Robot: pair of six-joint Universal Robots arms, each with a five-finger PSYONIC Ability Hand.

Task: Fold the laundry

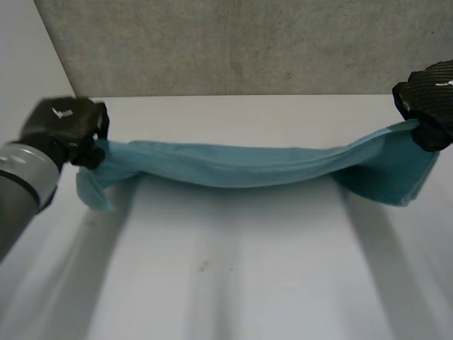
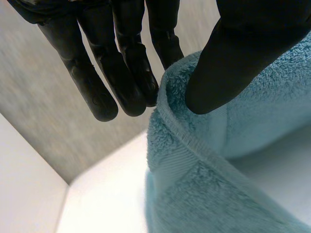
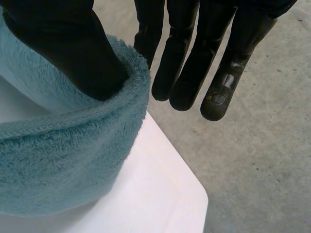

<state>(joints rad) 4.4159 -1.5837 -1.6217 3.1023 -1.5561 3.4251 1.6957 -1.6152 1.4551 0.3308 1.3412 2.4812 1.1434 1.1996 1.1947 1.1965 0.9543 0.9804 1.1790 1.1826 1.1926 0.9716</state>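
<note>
Towel (image 1: 241, 164) first: we see a teal terry cloth bunched lengthwise into a long band, strung between our two hands over the white table (image 1: 233, 283). It sags in the middle, and a short flap hangs down at each end. The sagging part does not touch the table.

Our left hand (image 1: 64, 124) holds one end. In the left wrist view its thumb (image 2: 233, 63) presses on the hemmed edge while the nearly straight fingers (image 2: 121, 82) back it from the other side, which makes a pinch. Our right hand (image 1: 432, 95) holds the opposite end the same way (thumb (image 3: 73, 53) inside the rolled hem, fingers (image 3: 184, 73) behind it). A grey floor shows beyond the table.
</note>
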